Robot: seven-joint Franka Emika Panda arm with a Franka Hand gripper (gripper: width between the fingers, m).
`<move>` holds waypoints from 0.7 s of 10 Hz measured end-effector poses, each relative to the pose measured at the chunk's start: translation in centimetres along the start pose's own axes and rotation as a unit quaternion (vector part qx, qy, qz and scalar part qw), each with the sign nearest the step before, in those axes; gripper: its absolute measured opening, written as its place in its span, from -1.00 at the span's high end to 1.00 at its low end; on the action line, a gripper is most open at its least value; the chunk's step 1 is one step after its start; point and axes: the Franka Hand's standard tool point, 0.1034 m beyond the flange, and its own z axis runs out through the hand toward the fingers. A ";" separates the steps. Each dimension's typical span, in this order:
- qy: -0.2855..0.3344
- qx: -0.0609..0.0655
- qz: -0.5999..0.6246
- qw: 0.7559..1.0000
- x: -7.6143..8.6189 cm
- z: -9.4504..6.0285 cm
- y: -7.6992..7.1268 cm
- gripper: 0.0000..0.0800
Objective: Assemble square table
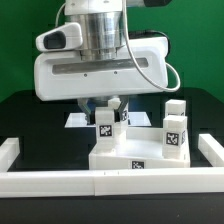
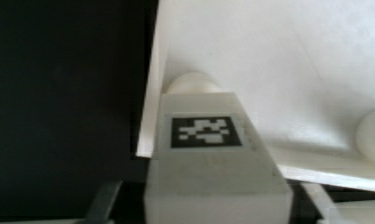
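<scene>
Pincer [image 1: 107, 107] is closing on a leg block [image 1: 105, 125] over the square table [image 1: 135, 155]. Wrist view shows the block's tag beside the slab edge. Border rails [image 1: 60, 181] fence the counter [image 1: 30, 125].

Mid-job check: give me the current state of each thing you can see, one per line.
gripper: down over one leg block, jaws either side; a firm grip cannot be told.
leg block: upright, between the jaws, on the square table.
square table: lying flat against the border rail.
second leg block: upright, untouched, at the exterior view's right.
border rail: on the table.
</scene>
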 end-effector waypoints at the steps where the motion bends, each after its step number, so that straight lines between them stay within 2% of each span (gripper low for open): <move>1: 0.000 0.000 -0.003 1.000 0.0 0.0 0.1 0.27; 5: 0.000 0.000 0.004 1.000 0.0 0.0 0.2 0.27; 7: 0.000 0.002 0.067 0.998 0.0 0.0 0.0 0.27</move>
